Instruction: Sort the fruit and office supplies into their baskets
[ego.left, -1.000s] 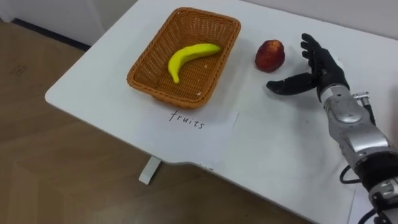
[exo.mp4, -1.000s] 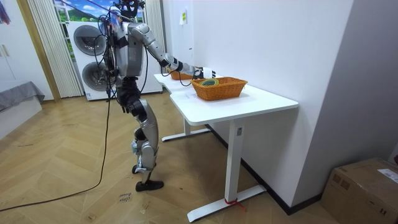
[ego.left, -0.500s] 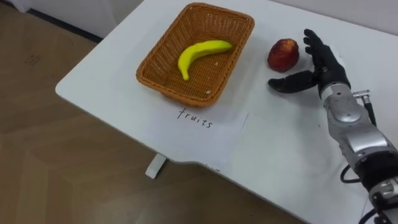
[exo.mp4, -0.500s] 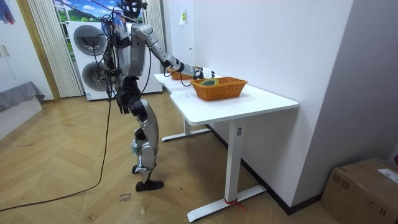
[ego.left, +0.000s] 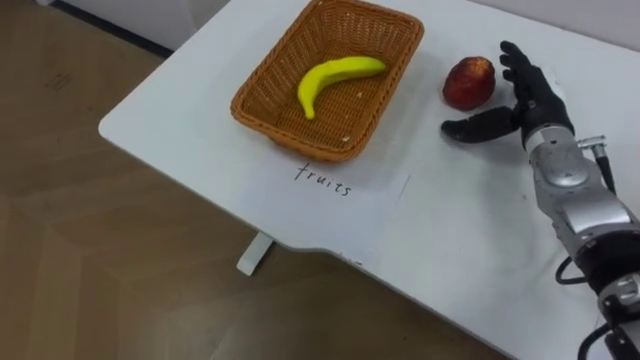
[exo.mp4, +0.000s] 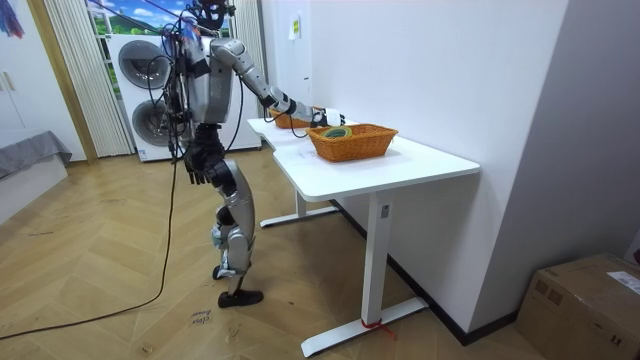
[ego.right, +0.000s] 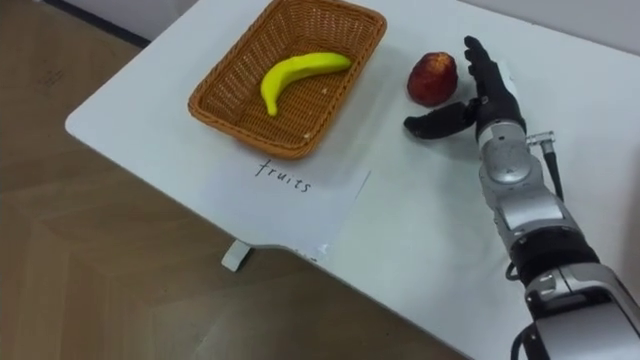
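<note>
Banana in the wicker basket (ego.left: 290, 137), apple out on the table (ego.left: 450, 240).
The banana (ego.left: 328, 78) lies inside the basket. To its right a red apple (ego.left: 468, 82) sits just beside the right hand (ego.left: 535, 105), whose fingers are straight and thumb spread. The left hand (exo.mp4: 192, 172) hangs at the hip.

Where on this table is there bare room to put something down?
Bare table lies between the basket and the left edge, and between the paper sheet and the right hand. The basket also has room beside the banana. Crowded: between basket and open right hand, where the apple sits.
</note>
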